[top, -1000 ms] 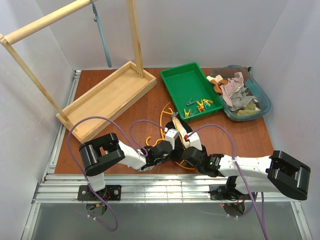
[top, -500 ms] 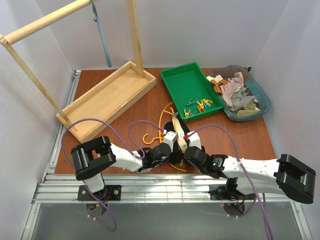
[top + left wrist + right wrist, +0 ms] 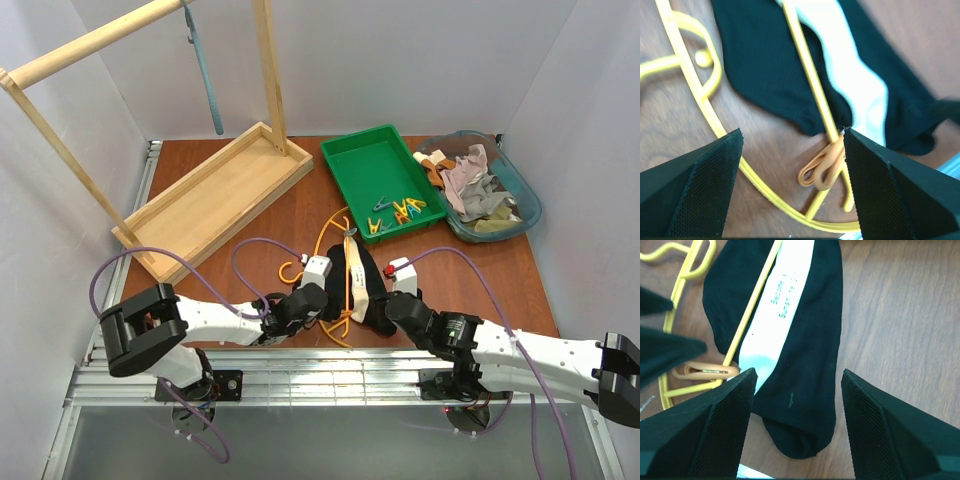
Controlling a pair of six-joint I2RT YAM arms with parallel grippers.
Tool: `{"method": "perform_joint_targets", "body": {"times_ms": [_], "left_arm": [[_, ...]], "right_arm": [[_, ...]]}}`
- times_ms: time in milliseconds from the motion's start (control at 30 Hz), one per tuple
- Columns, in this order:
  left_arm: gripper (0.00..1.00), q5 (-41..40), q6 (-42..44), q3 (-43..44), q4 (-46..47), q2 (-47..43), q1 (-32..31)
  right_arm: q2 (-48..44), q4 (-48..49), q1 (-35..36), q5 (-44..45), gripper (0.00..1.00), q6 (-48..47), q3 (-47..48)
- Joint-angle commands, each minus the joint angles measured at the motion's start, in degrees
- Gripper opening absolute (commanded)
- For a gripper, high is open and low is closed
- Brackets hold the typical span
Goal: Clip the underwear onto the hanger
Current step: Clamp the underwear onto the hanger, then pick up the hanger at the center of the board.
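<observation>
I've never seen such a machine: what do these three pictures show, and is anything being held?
Two robot arms stand at a table's near edge. The wide picture looks down from above; the other two come from a camera on each wrist, the dark wedges being its fingers. The left gripper and right gripper are open, holding nothing. Under them lie a yellow hanger, black underwear beneath its bar, and an orange elastic band. Farther back: a green tray, a clothes basket, a wooden rack.
</observation>
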Motion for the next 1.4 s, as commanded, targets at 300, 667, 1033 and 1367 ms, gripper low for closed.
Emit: {"method": "perform_joint_targets", "body": {"times_ms": [300,667,1033,1367], "left_arm": [[0.76,-6.1,-1.9,-4.9,-2.7,-17.8,8.4],[0.76,-1.9,-4.2,-13.0,-1.7,-28.2,20.0],[0.76,-2.2,-4.5,-14.1,-3.8,-33.3,20.6],[0.76,-0.8,-4.4,-13.6,-6.5,-37.5,20.7]], "right_arm": [[8.7,7.4,13.1,0.3,0.54,-5.7,7.8],[32.0,13.4,19.2,-4.5,0.42,-7.9,20.4],[40.9,15.0,13.0,-11.3,0.40,-7.9,23.3],[45.1,13.6,10.8,-15.7,0.33,-6.2,23.7]]}}
